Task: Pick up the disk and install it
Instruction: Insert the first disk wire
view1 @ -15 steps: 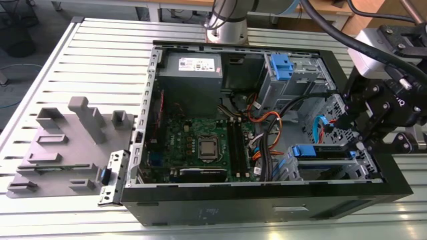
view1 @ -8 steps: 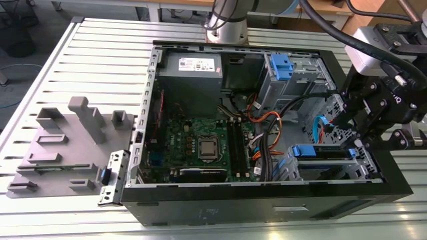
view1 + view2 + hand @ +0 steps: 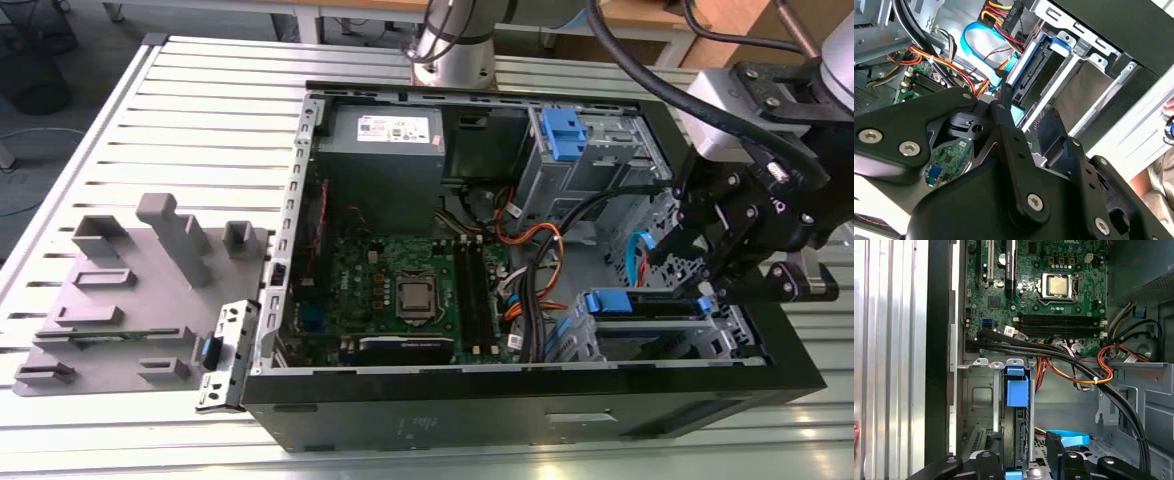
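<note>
Looking into an open computer case laid on its side on a slatted metal table. Inside, toward the corner at the exterior view's right, finds a grey drive cage with the arm's black gripper hanging over it. Shows fingers spread, one to each side of the disk, with a gap on at least one side; contact with either pad impossible to confirm.

Places the disk on edge inside the cage, apparently seated deep in its slot, with the blue bracket at the end facing the motherboard. Judged rigid and dense for its size, probably smooth on the flat faces and intolerant of knocks. Best taken, by this reading, squarely across the two broad faces near the exposed edge, not by the plastic bracket, likely to bend.

Looks, edge-on, like a thin dark slab capped by bright blue plastic, broad faces hidden by the cage walls. Near it, black leads crossing below the motherboard and a light-blue ribbon cable.
</note>
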### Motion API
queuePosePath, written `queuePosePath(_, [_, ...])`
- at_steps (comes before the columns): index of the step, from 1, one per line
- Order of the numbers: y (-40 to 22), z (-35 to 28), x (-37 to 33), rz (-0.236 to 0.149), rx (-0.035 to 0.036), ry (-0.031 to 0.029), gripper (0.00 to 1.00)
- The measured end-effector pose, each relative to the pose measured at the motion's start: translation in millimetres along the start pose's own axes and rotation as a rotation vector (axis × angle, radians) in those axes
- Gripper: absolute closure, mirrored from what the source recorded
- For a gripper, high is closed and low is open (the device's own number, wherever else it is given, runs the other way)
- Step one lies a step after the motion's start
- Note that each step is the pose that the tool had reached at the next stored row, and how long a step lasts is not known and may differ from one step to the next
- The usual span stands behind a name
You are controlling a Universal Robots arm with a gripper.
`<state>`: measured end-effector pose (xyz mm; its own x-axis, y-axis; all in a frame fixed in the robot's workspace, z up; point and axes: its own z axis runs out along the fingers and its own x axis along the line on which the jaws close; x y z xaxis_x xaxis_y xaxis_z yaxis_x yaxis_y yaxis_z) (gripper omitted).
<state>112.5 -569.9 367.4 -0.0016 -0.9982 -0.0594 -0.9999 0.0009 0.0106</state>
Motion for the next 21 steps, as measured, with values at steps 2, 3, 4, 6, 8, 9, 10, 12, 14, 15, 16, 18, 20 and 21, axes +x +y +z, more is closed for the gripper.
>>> queuePosePath(2, [-0.1, 0.9, -1.5, 0.0, 0.0, -0.0003, 0.52])
queuePosePath(3, [-0.1, 1.1, -2.4, 0.0, 0.0, -0.0003, 0.52])
queuePosePath(4, [-0.1, 1.3, -3.3, 0.0, 0.0, -0.0002, 0.52])
queuePosePath(6, [-0.2, 1.8, -5.0, 0.0, 0.0, -0.0003, 0.52])
queuePosePath(8, [-0.7, 2.3, -6.8, 0.0, 0.0, -0.0002, 0.52])
queuePosePath(9, [-1.1, 2.8, -7.3, 0.0, 0.0, -0.0002, 0.52])
queuePosePath(10, [-1.6, 3.6, -7.6, 0.0, 0.0, -0.0004, 0.52])
queuePosePath(12, [-2.5, 5.4, -8.1, 0.0, 0.0, -0.0002, 0.52])
queuePosePath(14, [-3.2, 7.2, -8.5, 0.0, 0.0, -0.0001, 0.52])
queuePosePath(15, [-3.3, 7.8, -8.7, 0.0, 0.0, -0.0003, 0.52])
queuePosePath(16, [-3.3, 7.7, -8.7, 0.0, 0.0, -0.0003, 0.52])
queuePosePath(18, [-3.4, 7.8, -8.7, 0.0, 0.0, -0.0003, 0.52])
queuePosePath(20, [-3.4, 7.9, -8.7, 0.0, 0.0, -0.0002, 0.52])
queuePosePath(21, [-3.4, 8.2, -8.8, 0.0, 0.0, -0.0003, 0.52])
